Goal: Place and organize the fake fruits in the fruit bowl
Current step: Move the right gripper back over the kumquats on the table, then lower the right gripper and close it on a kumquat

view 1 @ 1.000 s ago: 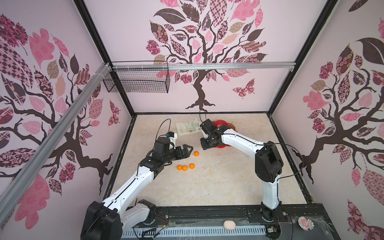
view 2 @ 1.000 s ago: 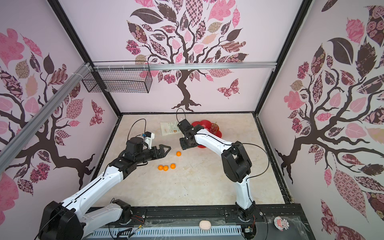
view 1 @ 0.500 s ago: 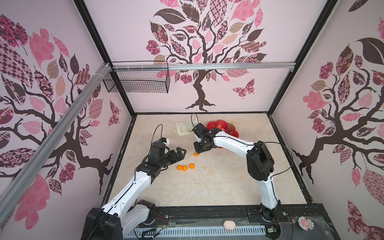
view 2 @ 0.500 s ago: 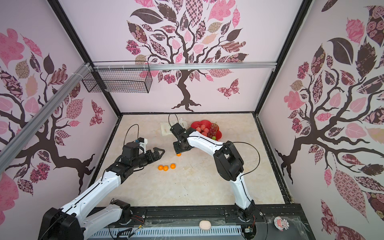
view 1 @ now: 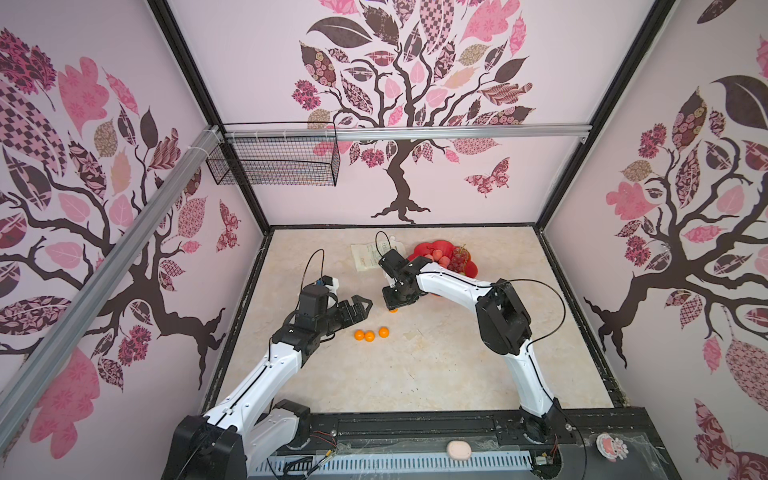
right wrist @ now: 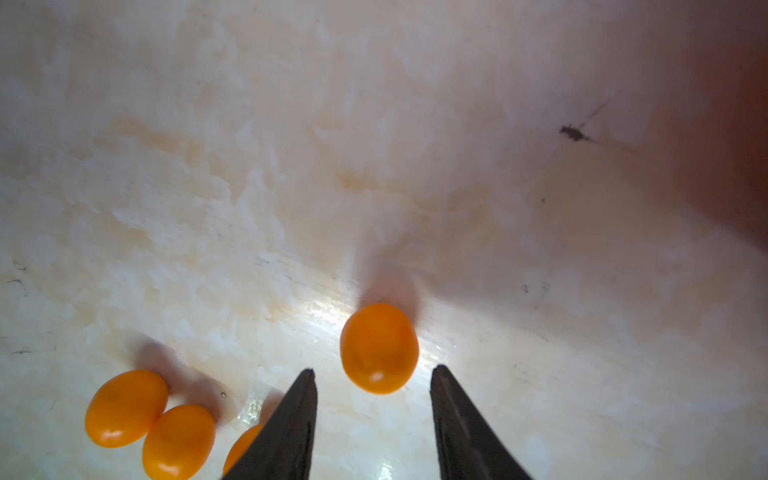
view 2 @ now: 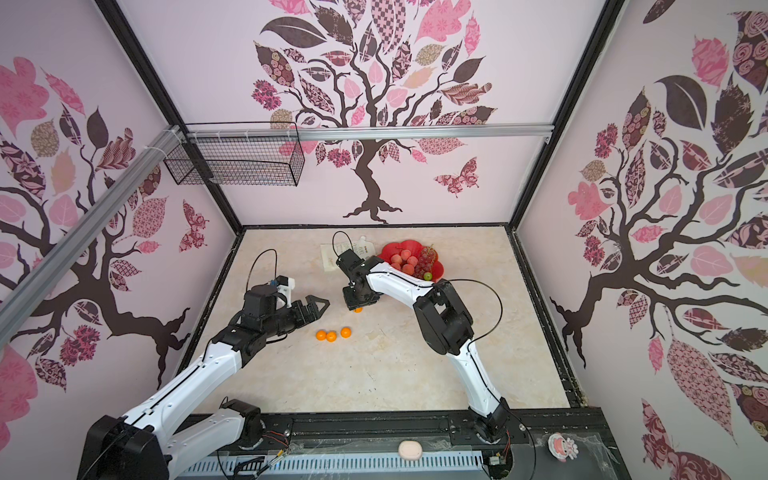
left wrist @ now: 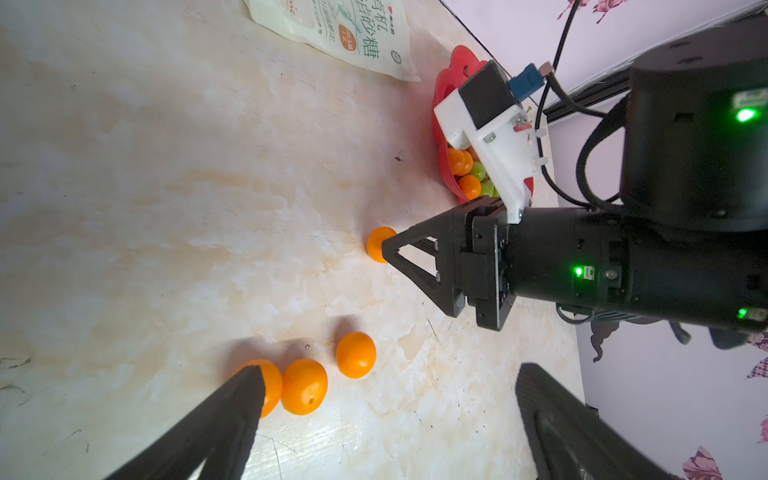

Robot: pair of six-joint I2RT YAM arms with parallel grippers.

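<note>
Three tangerines (view 1: 369, 335) grouped on counter (view 1: 415, 374) nearest base, two touching, third just beside; left tool (view 1: 360, 308) held released beside them, nothing gripped. Farther in, lone tangerine (right wrist: 379, 348) found on counter just ahead of right tool (view 1: 395, 300), centred on gap; jaws parted, empty, tips not yet past fruit. Long axis judged roughly in line with fingers, narrow width across gap. Right arm judged nearer. Fruit bowl (view 1: 434, 246) set beyond, part filled
</note>
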